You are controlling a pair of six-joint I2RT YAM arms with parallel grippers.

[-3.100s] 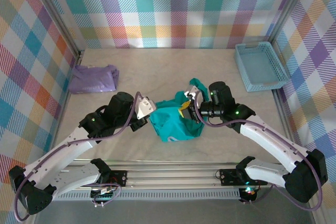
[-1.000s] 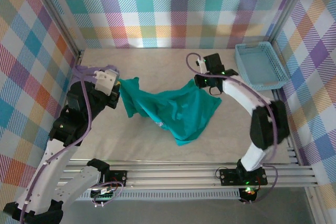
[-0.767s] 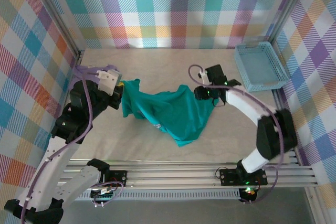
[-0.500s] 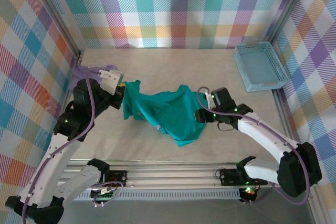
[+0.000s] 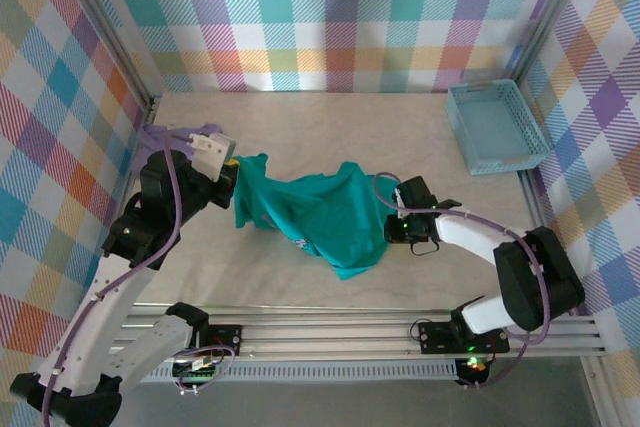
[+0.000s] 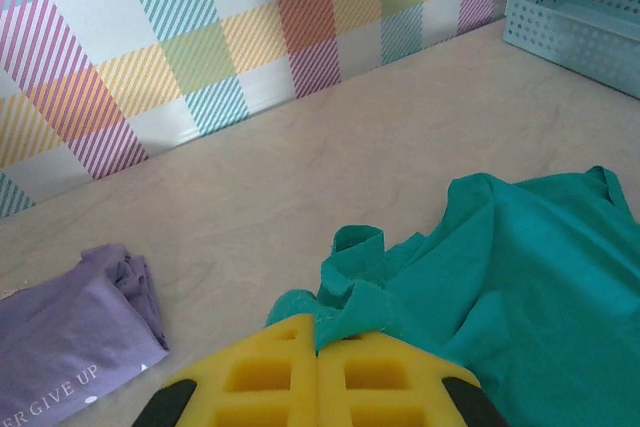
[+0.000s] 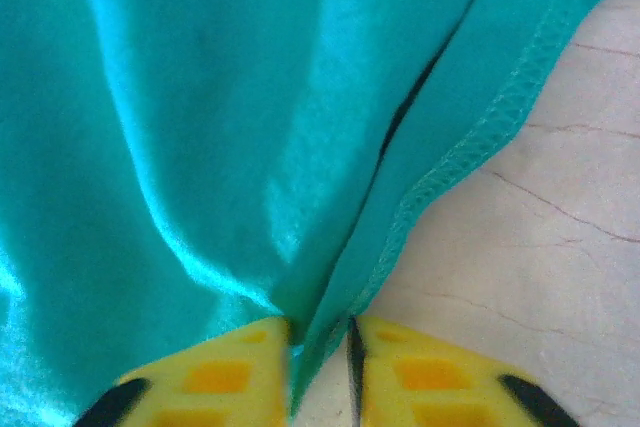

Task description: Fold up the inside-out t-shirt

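At the far left of the table (image 5: 330, 127), a folded lavender garment (image 5: 160, 137) lies against the wall, partly covered by the left arm in the overhead view. The left wrist camera adds pale printed lettering on it, which cannot be made out from above.

Just right of it, the left gripper (image 5: 232, 165) is clamped on the t-shirt (image 5: 310, 209). From above the contact is hard to judge. The wrist view is clearer: the yellow fingers are pressed together with a bunched teal edge pinched at their tips.

The shirt spreads rumpled across the middle of the table, from that raised corner down to a point near the front edge.

At its right edge, the right gripper (image 5: 392, 230) sits low on the cloth. Its wrist camera shows what the overhead view cannot: the fingers stand almost together, closing on a stitched hem, with bare table just to the right.

A blue basket (image 5: 497, 127) stands well apart at the far right corner.
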